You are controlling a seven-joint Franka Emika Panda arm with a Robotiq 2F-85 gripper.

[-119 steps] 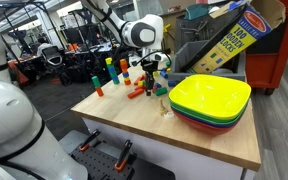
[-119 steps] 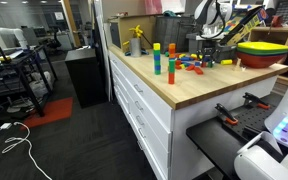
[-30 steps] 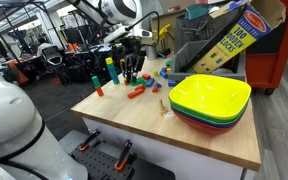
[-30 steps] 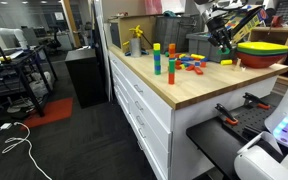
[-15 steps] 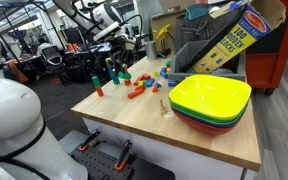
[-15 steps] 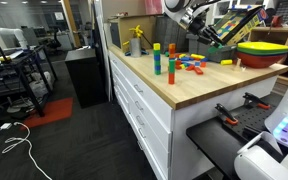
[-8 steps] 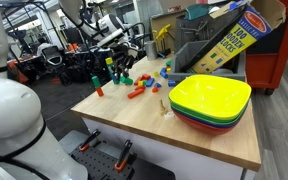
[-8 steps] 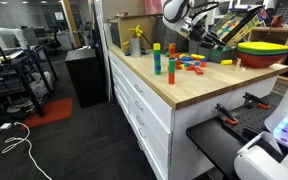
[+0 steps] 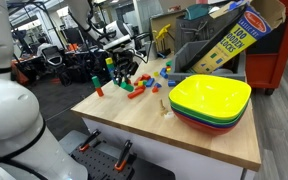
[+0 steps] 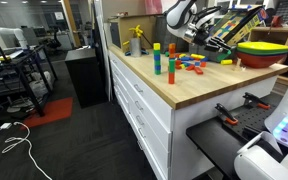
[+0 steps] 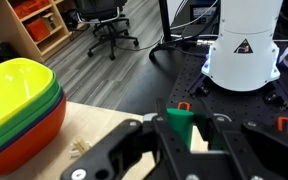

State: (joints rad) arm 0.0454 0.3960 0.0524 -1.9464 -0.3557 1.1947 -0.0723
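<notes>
My gripper (image 11: 187, 126) is shut on a green block (image 11: 180, 125), which shows between the black fingers in the wrist view. In both exterior views the gripper (image 9: 121, 60) (image 10: 195, 33) hangs a little above the wooden table (image 9: 189, 138), over the scattered coloured blocks (image 9: 136, 88) at the end away from the bowls. A tilted green block (image 9: 110, 67) is held in its jaws. The stack of bowls (image 9: 209, 100) (image 11: 14, 95), yellow on top, sits at the other end. From outside, the held block can be seen.
Two short block towers (image 10: 156, 58) stand near the table's corner, with a yellow figure (image 10: 135, 40) behind them. A wooden-blocks box (image 9: 232, 36) leans behind the bowls. A small wooden piece (image 9: 165, 107) lies near the bowls. A white robot base (image 11: 244, 45) stands on a black plate beyond the table edge.
Over the last second the arm has carried the gripper down toward the blocks. The jaws have stayed shut on the green block.
</notes>
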